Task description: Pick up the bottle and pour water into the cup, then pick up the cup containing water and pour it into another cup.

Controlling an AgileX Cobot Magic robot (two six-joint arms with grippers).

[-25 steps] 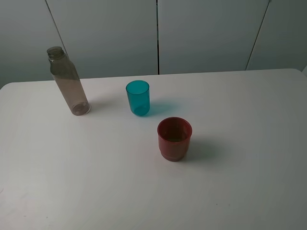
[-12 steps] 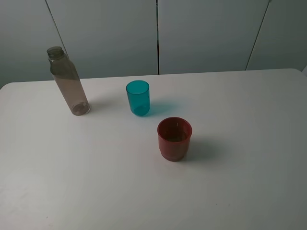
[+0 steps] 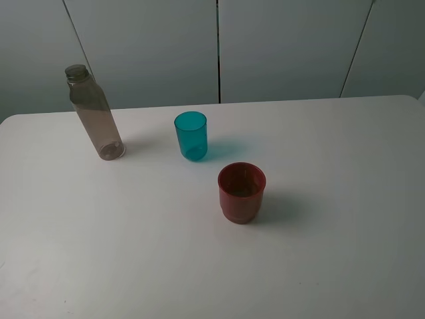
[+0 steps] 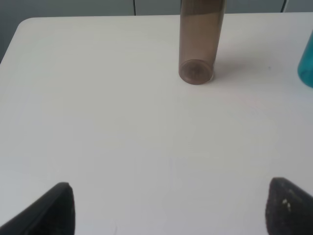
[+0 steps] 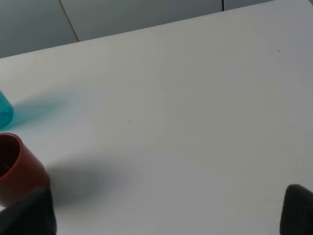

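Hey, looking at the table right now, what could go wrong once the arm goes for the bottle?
1. The bottle is tall and narrow with no cap, so a clumsy approach by the open left gripper could tip it over.
2. The teal cup is slim; a tilted pour may miss its mouth.
3. The red cup stands close by and could be bumped.

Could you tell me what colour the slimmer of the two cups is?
The cup is translucent teal-blue, clearest in the exterior high view.

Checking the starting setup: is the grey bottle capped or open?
Open: the bottle stands upright with a bare threaded neck, no cap.
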